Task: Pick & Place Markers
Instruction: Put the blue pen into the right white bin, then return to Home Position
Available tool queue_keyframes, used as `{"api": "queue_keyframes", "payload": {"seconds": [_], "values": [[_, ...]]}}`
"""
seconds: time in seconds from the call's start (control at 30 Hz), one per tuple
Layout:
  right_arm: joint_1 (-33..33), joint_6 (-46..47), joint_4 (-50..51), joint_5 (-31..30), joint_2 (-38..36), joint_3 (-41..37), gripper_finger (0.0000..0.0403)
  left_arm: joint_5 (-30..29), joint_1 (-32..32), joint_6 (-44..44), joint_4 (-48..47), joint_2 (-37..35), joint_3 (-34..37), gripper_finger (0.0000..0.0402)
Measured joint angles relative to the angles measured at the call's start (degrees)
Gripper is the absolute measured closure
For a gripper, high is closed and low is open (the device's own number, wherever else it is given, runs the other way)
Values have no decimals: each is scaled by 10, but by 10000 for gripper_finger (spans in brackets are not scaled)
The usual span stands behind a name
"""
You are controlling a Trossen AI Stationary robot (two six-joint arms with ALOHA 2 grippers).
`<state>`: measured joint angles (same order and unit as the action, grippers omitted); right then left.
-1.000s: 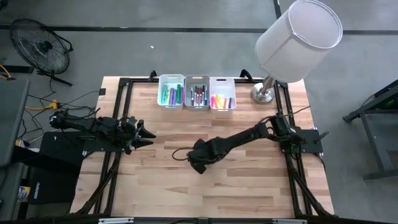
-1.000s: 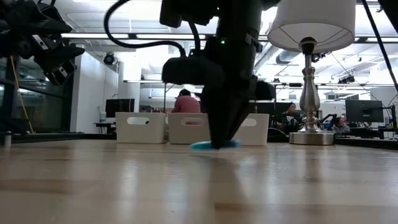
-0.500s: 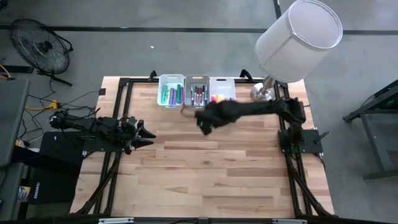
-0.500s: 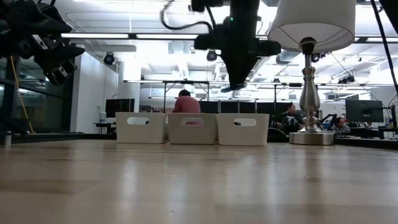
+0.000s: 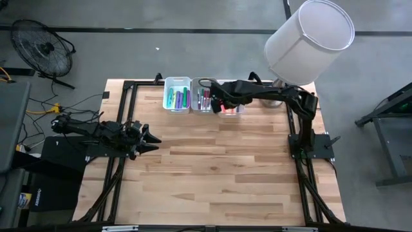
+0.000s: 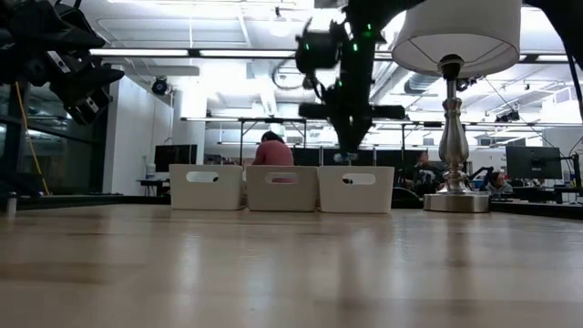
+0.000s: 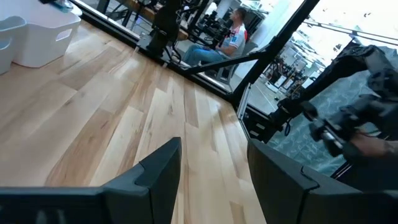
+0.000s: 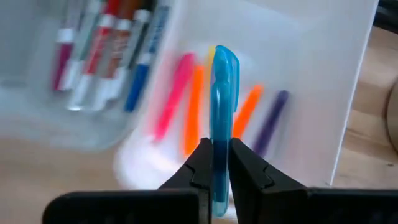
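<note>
My right gripper (image 5: pixel 219 103) hangs above the white bins at the table's far edge, shut on a teal marker (image 8: pixel 222 106). It also shows in the low view (image 6: pixel 346 153), above the right bin (image 6: pixel 356 189). The right wrist view looks down into that bin (image 8: pixel 311 93), where pink, orange, yellow and purple markers (image 8: pixel 194 109) lie on its floor. The middle bin (image 5: pixel 204 96) holds red, dark and blue markers. The left bin (image 5: pixel 177 96) holds green and purple ones. My left gripper (image 5: pixel 153 138) is open and empty above the table's left side. My right gripper pinches the teal marker between its two fingers (image 8: pixel 202 163), on the marker's two sides near its middle. The fingers point down from above. The marker lies across them, its ends sticking out on both sides, lifted clear above the right bin.
A lamp with a large white shade (image 5: pixel 310 37) and a metal base (image 5: pixel 273 98) stands at the far right, close to the right bin. Black frame rails (image 5: pixel 122 122) run along the table's sides. Bare wood (image 5: pixel 219 174) fills the middle and near part.
My right gripper has risen from the middle of the table and gone toward the far edge, ending above the bins. The teal marker, which was already in my grip a second ago, has been lifted clear and carried along.
</note>
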<state>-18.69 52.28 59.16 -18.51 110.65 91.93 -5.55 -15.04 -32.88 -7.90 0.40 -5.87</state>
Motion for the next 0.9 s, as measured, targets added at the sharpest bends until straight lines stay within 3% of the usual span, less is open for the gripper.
{"api": "queue_keyframes", "payload": {"seconds": [0.2,0.3,0.6,0.73,0.9], "values": [[-42,-1,-63,45,0,-55,380,0,0,0,0,0,0,220],[-49,-9,-96,76,1,-78,339,0,0,0,0,0,0,220],[-46,-16,-100,45,-19,-84,197,0,0,0,0,0,1,220],[-45,-35,-100,38,-45,-84,171,0,0,0,0,0,1,220],[-11,-96,-89,39,-99,-84,167,0,0,0,0,0,1,220]]}}
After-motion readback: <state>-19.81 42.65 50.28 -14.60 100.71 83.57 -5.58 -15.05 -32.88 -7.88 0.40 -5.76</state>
